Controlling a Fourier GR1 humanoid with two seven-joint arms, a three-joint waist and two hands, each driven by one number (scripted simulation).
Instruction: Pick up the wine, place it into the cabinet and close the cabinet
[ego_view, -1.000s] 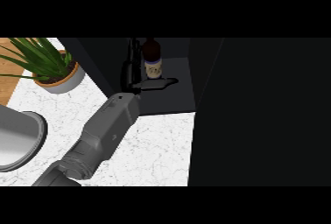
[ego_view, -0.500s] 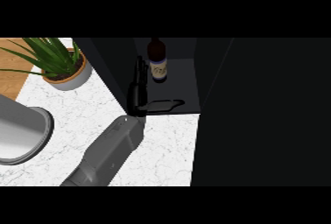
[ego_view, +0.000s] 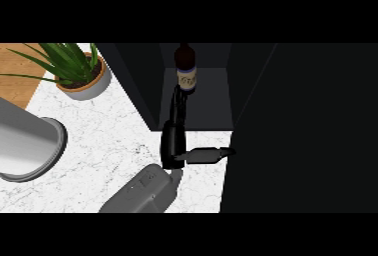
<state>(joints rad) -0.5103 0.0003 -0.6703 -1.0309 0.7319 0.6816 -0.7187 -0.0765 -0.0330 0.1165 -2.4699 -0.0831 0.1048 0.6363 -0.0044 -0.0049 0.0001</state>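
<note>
Left hand (ego_view: 172, 145) has drawn back to the cabinet (ego_view: 210, 100) edge, fingers (ego_view: 177, 107) straight, wine (ego_view: 186, 75) standing inside.

text: none legible | wine bottle (ego_view: 184, 56) in cabinet (ego_view: 212, 97): pale label (ego_view: 187, 80) bearing dark marks, too small to read | brands, numbers, signs: none that can be made out

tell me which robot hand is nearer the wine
Left. The left robot hand sits just below the wine, fingers stretched up to it inside the cabinet. The right robot hand is out of view.
</note>
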